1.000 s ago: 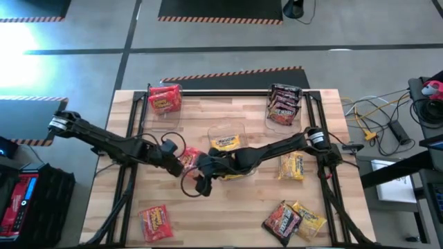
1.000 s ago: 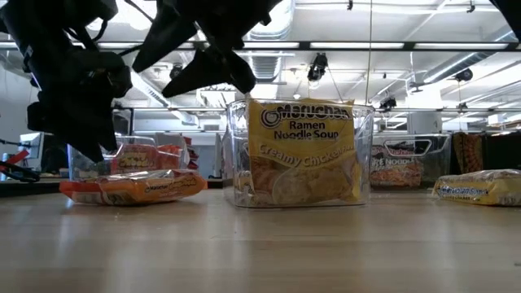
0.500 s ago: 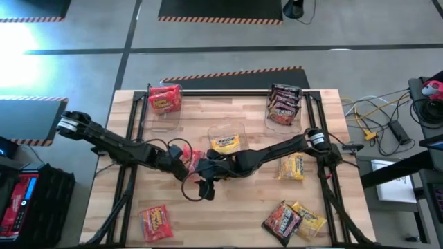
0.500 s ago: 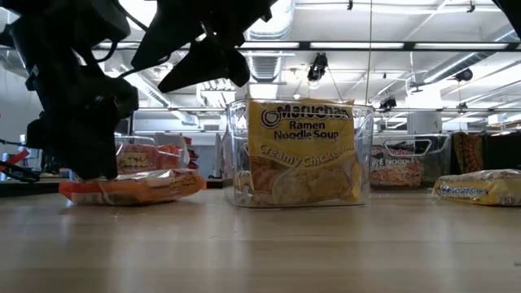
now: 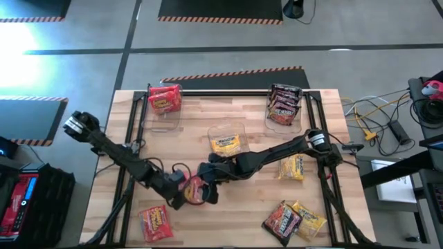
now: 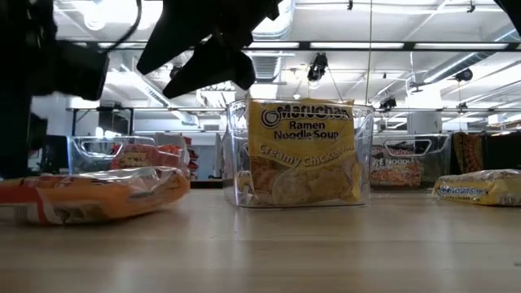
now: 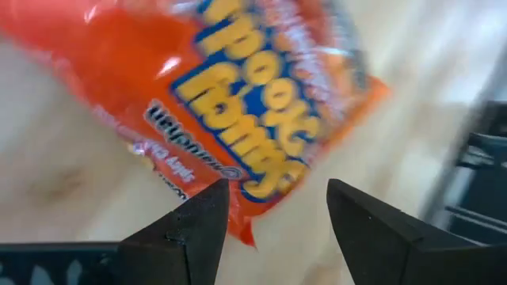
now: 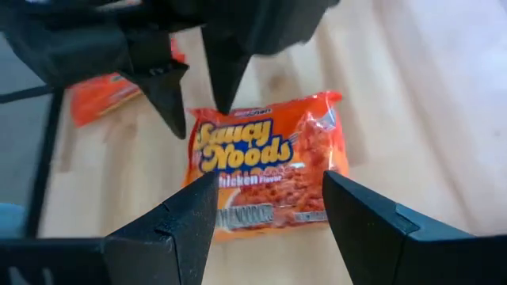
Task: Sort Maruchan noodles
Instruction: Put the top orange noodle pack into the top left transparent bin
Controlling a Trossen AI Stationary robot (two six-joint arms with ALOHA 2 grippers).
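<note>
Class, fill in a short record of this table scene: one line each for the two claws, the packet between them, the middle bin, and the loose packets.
Left claw: open, low beside the red packet
Right claw: open, above the same packet
Red packet: flat on the table, not gripped
Middle bin: holds a yellow packet standing upright
Loose packets: one red at front left, one yellow and a dark and yellow pair at right
</note>
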